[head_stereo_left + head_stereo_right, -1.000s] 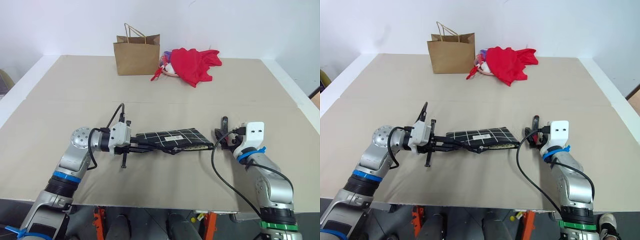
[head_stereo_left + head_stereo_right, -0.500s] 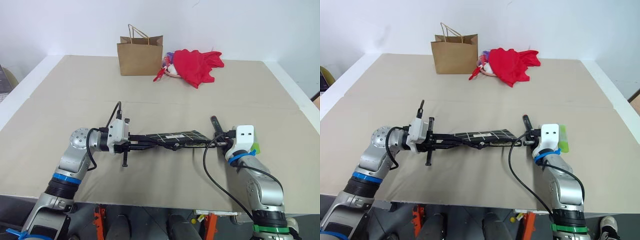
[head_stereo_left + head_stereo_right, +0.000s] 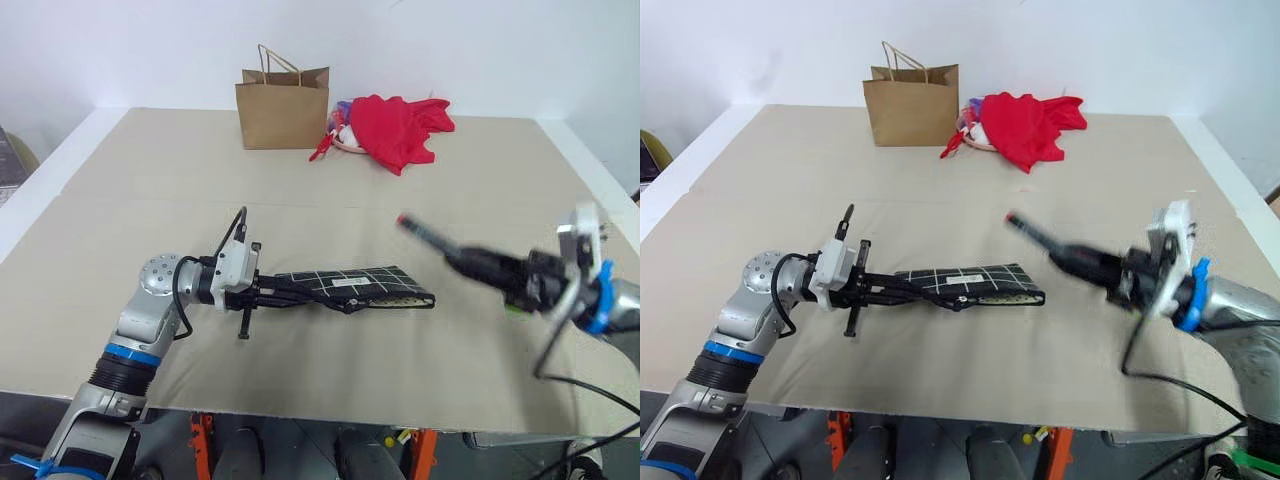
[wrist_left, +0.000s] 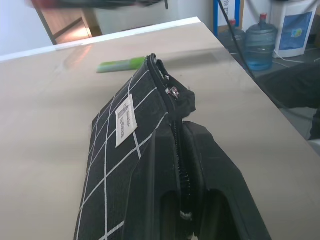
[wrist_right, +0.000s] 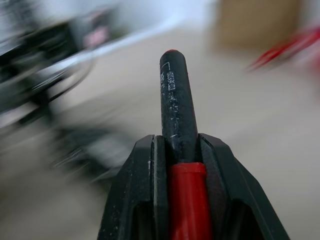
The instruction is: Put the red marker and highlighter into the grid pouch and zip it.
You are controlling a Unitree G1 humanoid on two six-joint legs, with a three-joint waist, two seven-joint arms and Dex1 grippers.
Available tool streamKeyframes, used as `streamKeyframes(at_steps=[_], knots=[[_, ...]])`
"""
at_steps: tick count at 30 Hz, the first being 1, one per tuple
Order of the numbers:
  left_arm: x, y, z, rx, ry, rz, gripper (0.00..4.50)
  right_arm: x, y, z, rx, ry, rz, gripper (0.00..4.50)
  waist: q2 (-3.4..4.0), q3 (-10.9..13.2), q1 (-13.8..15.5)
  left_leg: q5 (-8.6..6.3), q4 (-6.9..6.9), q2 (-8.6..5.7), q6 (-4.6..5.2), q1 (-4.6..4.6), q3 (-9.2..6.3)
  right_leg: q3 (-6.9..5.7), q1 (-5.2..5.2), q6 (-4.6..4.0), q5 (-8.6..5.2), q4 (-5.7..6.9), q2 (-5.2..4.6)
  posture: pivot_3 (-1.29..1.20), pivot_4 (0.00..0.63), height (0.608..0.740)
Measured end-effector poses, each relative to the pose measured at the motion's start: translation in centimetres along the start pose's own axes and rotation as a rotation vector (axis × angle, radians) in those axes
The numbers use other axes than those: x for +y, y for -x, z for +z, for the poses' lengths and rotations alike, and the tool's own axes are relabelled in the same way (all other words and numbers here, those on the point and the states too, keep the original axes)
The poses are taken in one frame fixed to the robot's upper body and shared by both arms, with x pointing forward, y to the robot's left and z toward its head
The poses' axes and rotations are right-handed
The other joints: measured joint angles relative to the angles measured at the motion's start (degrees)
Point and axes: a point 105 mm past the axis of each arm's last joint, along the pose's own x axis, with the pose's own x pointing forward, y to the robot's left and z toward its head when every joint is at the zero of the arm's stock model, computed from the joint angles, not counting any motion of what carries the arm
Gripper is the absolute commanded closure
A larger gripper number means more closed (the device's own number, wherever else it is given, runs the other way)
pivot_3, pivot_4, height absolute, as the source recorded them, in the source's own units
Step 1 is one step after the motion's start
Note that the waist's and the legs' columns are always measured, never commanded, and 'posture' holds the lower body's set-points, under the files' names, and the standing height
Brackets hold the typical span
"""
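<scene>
The grid pouch [image 3: 362,287] is held tilted over the middle of the table, zipper edge raised, black with white lines and a white label [image 4: 125,120]. My left gripper [image 3: 268,292] is shut on its left end, along the zipper. My right gripper [image 3: 497,270] hangs above the table to the right of the pouch, shut on the red marker [image 5: 177,120]. The marker's black half sticks out past the fingers toward the pouch, and its red part sits between them. The lime-green highlighter [image 4: 120,64] lies on the table just beyond the pouch's far end.
A brown paper bag [image 3: 283,108] stands at the back of the table, with a red cloth [image 3: 400,128] bunched beside it on the right. The table's white edges run along both sides, and its front edge is close to me.
My right gripper closed on the red marker beside the pouch's right end, lifted it off the table and swung it out to the right. The left gripper and pouch stayed put.
</scene>
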Motion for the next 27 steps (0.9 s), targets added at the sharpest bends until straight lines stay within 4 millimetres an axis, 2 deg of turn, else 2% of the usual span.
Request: streamKeyframes(at_steps=[2, 6, 12, 19, 25, 27], knots=[[-0.1, 0.0, -0.1, 0.005, -0.002, -0.010, 4.50, 1.5, 0.4, -1.8, 0.105, -0.079, 0.079, 3.87, -0.01, 0.01, 0.02, -0.01, 0.06, -0.04, 0.02, 0.00, 0.00, 0.00, 0.01, 0.17, -0.10, 0.00, -0.04, 0.00, 0.150, 0.740], [-0.1, -0.1, -0.1, 0.006, -0.014, -0.011, 4.50, 1.3, 0.8, -3.5, 0.199, -0.075, 0.064, 3.87, -0.05, 0.03, -0.25, 0.05, 0.16, -0.04, -0.03, 0.05, 0.01, 0.01, 0.02, 0.34, -0.02, 0.00, -0.05, 0.00, 0.150, 0.740], [-0.3, -0.1, -0.2, 0.006, -0.013, -0.012, 4.50, 0.6, 0.8, -4.3, 0.230, -0.049, 0.051, 3.87, -0.09, 0.06, -0.23, 0.22, 0.19, -0.07, -0.11, 0.04, 0.01, 0.03, 0.03, 0.39, 0.12, 0.00, -0.08, 0.00, 0.150, 0.740], [-0.7, -0.2, 0.1, 0.004, -0.029, -0.020, 4.50, -0.3, 0.5, -4.3, 0.240, -0.030, 0.031, 3.87, -0.10, 0.06, -0.18, 0.22, 0.13, -0.07, -0.11, 0.02, 0.01, 0.02, 0.02, 0.42, 0.07, 0.00, -0.07, 0.00, 0.150, 0.740], [-1.2, -0.8, 0.1, -0.005, -0.032, -0.028, 4.50, 0.2, -2.7, -3.9, 0.220, 0.040, 0.078, 3.87, -0.12, 0.08, -0.23, 0.22, 0.13, -0.07, -0.11, 0.03, -0.01, 0.02, 0.01, 0.40, 0.08, 0.00, -0.07, 0.00, 0.150, 0.740], [-1.3, -0.9, 0.1, -0.007, -0.032, -0.021, 4.50, 0.5, -3.8, -3.8, 0.208, 0.052, 0.091, 2.87, -0.14, 0.08, -0.21, 0.22, 0.13, -0.08, -0.11, 0.02, -0.01, 0.02, 0.02, 0.41, 0.08, 0.00, -0.08, 0.00, 0.150, 0.740]])
